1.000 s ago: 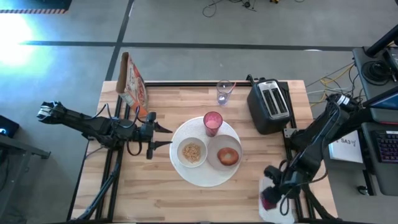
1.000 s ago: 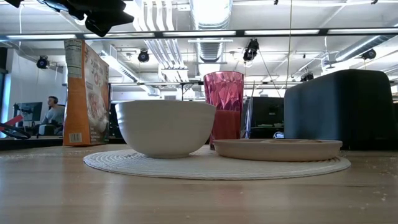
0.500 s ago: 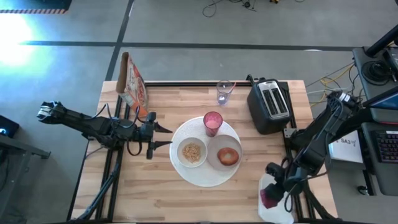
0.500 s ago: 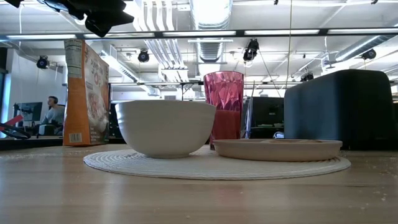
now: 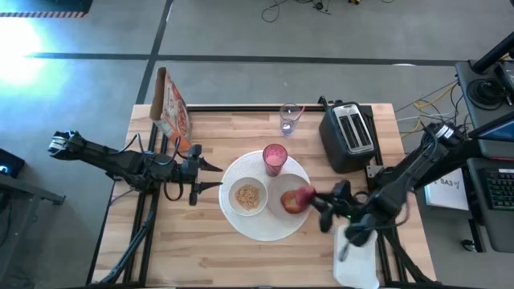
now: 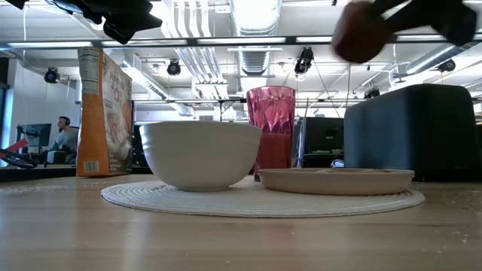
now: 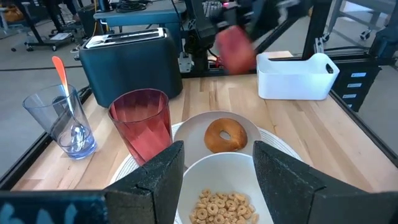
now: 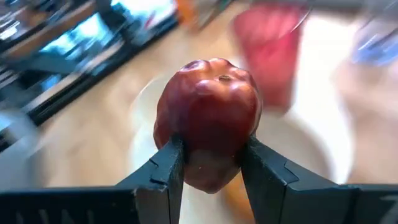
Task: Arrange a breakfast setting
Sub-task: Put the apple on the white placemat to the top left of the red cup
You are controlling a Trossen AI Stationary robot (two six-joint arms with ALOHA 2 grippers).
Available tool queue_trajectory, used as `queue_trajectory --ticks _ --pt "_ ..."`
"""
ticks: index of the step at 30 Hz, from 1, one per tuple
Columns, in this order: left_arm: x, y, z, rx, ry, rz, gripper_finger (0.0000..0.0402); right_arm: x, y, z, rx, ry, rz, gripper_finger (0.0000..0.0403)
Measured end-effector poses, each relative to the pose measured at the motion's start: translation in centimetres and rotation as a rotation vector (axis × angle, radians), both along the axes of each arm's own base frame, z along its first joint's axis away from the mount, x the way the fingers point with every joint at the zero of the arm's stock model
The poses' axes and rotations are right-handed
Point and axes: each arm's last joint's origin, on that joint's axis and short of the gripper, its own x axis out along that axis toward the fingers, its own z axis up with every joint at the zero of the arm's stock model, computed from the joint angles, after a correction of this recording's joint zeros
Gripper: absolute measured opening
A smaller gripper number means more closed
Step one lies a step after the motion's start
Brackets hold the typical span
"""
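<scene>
R gripper [image 8: 211,165], dark two-finger jaws clamped on the glossy dark-red fruit [image 8: 209,122], carries it in the air above the small pale round plate [image 5: 283,207] w/ the browned bread ring [image 7: 225,135]; L gripper [image 7: 214,180] waits, fingers apart & empty, just beside the big round white placemat [image 5: 265,230]. To do well, judged: lower slowly to a bare patch of plate, clear of ring & faceted pink cup [image 7: 142,119], release only once seated, since smooth round fruit likely rolls. Small white bowl [image 6: 199,154] holds cereal rings; big placemat looks ribbed.

Dark-red fruit [image 8: 209,121] aloft above bread ring [image 7: 225,135], small plate [image 5: 284,210]
</scene>
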Motion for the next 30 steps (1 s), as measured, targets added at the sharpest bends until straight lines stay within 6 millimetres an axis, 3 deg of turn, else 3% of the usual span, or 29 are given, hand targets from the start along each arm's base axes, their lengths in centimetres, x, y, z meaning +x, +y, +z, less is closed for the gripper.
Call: queue_trajectory --ticks 5,8,15,19,23,26,30 --pt "0.0 0.0 0.0 0.0 0.001 0.0 0.0176 2.9 -1.3 -2.3 -0.091 0.041 -0.136 0.0118" --pt "0.0 0.0 0.0 0.0 0.001 0.0 0.0176 4.8 -1.1 -2.9 -0.112 0.039 -0.098 0.0118" --pt "0.1 0.0 0.3 -0.011 -0.028 0.001 0.0176 10.0 -0.8 0.2 -0.275 -0.128 0.064 0.0118" --pt "0.1 -0.1 0.6 -0.051 -0.059 0.001 0.0176 12.4 -2.1 0.4 -0.358 -0.088 0.035 0.0118" --pt "0.2 -0.6 0.8 -0.065 -0.074 -0.165 0.0176 14.5 -3.0 0.4 -0.43 -0.032 0.087 0.0117" --pt "0.1 -0.8 0.9 -0.07 -0.078 -0.253 0.0176 15.9 -3.1 0.8 -0.45 -0.021 0.152 0.0117" --pt "0.2 -0.8 0.6 -0.063 -0.057 -0.238 0.0176 16.8 -2.9 1.6 -0.498 0.024 0.201 0.0119"
